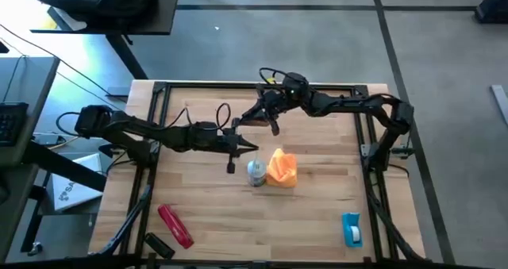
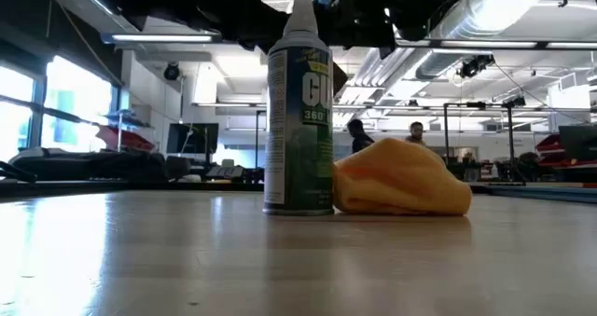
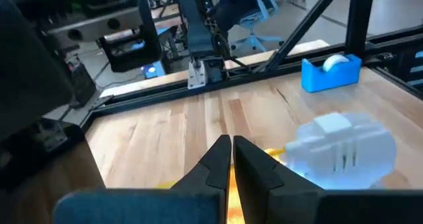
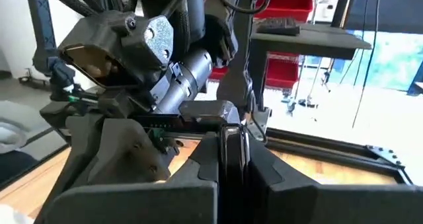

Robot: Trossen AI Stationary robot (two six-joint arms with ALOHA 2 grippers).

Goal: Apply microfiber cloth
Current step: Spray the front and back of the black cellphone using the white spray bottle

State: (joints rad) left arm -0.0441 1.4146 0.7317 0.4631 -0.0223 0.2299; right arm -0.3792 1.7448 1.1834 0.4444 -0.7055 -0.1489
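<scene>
Lying bunched against the can [image 1: 256,172], the cloth [image 1: 282,168] looks soft, light; pinch its raised fold. Left tool [image 1: 231,154] pressed together, empty; right tool [image 1: 272,124] clamps something thin and dark.

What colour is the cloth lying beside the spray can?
Bright orange. The microfiber cloth shows best in the low view, touching the spray can.

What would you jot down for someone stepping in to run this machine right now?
Left gripper: jaws shut, empty, hovering just left of the spray can.
Right gripper: jaws shut on a thin dark flat object, raised over the table's back middle.
Microfiber cloth: bunched on the table, against the can's right side.
Red tool front left, blue tape dispenser front right.
Done: nothing visible with the cloth.
Left: pick up the cloth and apply it.
</scene>
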